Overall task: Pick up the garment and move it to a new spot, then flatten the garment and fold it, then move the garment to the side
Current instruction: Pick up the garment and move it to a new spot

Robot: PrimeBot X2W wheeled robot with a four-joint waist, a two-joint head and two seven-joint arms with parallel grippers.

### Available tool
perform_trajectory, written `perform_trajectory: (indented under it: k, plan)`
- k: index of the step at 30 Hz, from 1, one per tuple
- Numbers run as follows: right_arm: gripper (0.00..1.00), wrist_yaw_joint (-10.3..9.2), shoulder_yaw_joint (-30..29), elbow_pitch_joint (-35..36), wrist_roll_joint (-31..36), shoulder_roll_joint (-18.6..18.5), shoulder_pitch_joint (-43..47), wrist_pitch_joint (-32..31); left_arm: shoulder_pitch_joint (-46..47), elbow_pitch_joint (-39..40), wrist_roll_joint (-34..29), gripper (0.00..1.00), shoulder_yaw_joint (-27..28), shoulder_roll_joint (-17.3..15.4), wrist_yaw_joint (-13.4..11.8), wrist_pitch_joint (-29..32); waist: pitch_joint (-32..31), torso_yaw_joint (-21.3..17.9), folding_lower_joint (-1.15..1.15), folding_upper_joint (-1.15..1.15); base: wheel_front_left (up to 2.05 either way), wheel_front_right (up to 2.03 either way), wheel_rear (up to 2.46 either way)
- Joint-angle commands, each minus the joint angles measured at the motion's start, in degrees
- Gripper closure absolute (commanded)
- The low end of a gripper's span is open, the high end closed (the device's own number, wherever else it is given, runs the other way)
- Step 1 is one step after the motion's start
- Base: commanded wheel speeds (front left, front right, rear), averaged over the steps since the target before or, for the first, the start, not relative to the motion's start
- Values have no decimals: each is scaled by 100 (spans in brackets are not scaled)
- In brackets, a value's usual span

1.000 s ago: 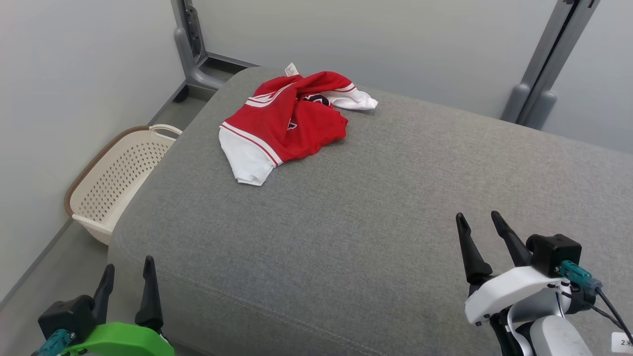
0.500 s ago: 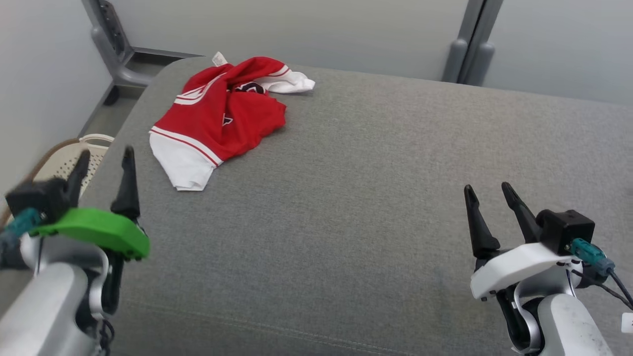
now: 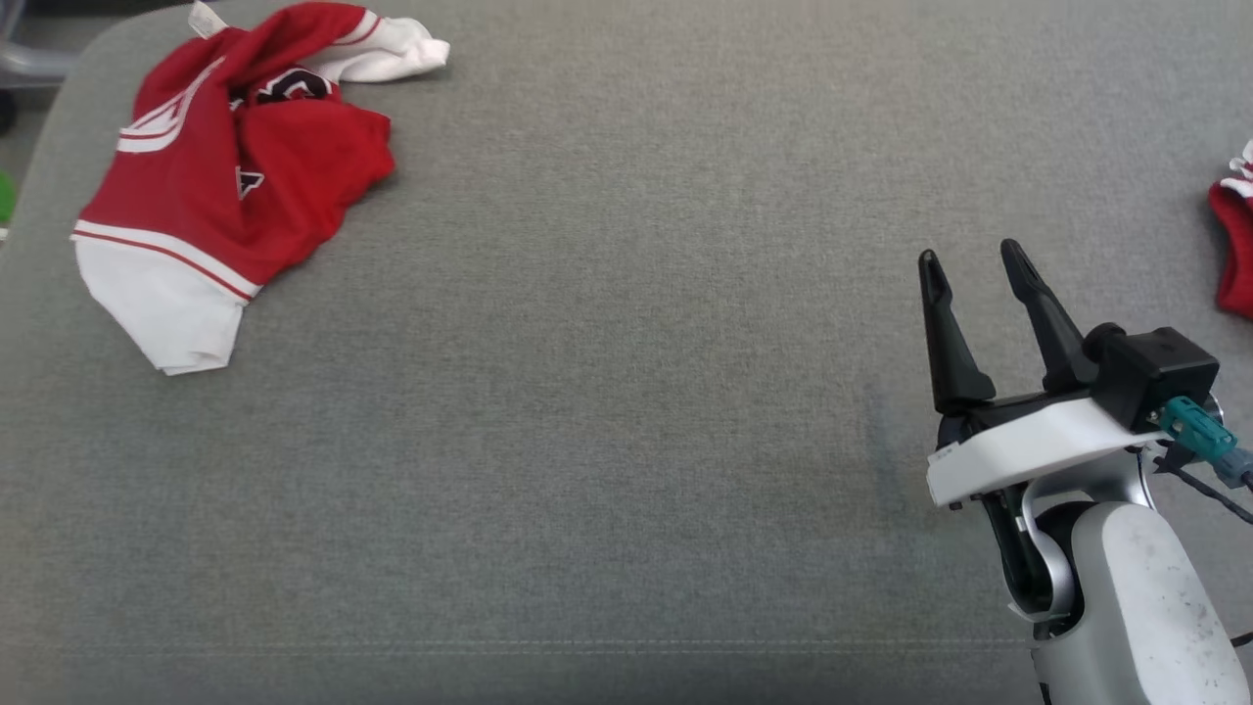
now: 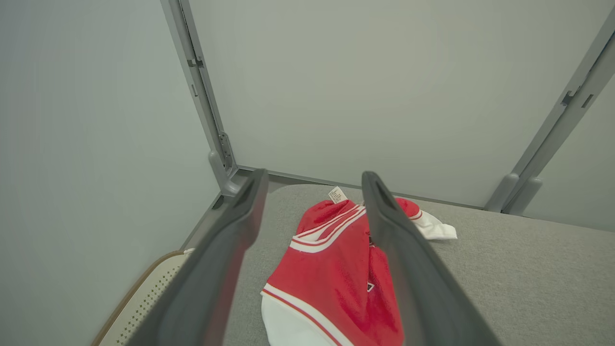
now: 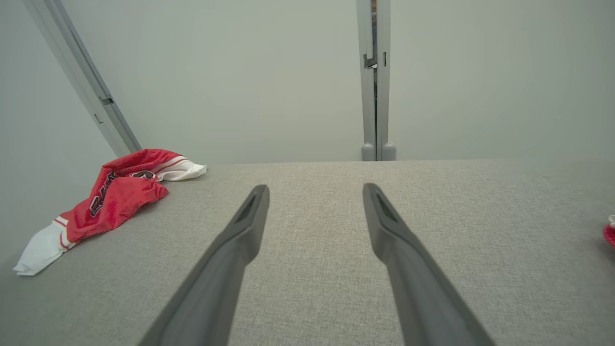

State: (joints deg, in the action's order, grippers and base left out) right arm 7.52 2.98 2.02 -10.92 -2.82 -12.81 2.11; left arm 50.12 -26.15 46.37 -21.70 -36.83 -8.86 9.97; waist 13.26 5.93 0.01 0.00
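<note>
The garment (image 3: 225, 176) is a red and white jersey lying crumpled at the far left corner of the grey cushion (image 3: 626, 441). In the left wrist view my left gripper (image 4: 314, 178) is open and empty, held above the garment (image 4: 331, 269) and apart from it; its right finger hides part of the red cloth. My right gripper (image 3: 969, 257) stands open and empty over the cushion's near right side, far from the garment (image 5: 115, 197).
Another red and white piece of cloth (image 3: 1235, 250) lies at the cushion's right edge. A cream perforated basket (image 4: 144, 302) sits on the floor left of the cushion. Grey frame posts (image 5: 376, 81) and pale walls stand behind it.
The head camera has swung down and right, so the whole picture has shifted. My left gripper rose beside the cushion, then left the head view. The garment lies as before.
</note>
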Motion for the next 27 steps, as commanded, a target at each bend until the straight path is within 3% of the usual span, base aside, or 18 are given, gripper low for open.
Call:
perform_trajectory:
  k: [1, 12, 20, 27]
  plan:
    - [0, -6, -57, 80, -26, -12, -152, 73, 309, -230, 113, 0, 61, -61, 75, 189, 1114, -890, -1, 0, 0, 0, 0]
    - [0, -6, -36, 78, -152, -10, -435, 307, 819, -689, 255, 0, 115, -222, 94, 711, 2056, -1185, -1, 0, 0, 0, 0]
    - [0, -6, 53, -71, -235, -11, -638, 483, 907, -860, 173, 0, 46, -300, 107, 712, 2488, -1279, -1, 0, 0, 0, 0]
    - [0, -6, 78, -171, -204, -12, -750, 578, 1003, -1080, -189, 0, -9, -495, -262, 434, 2703, -1366, -1, 0, 0, 0, 0]
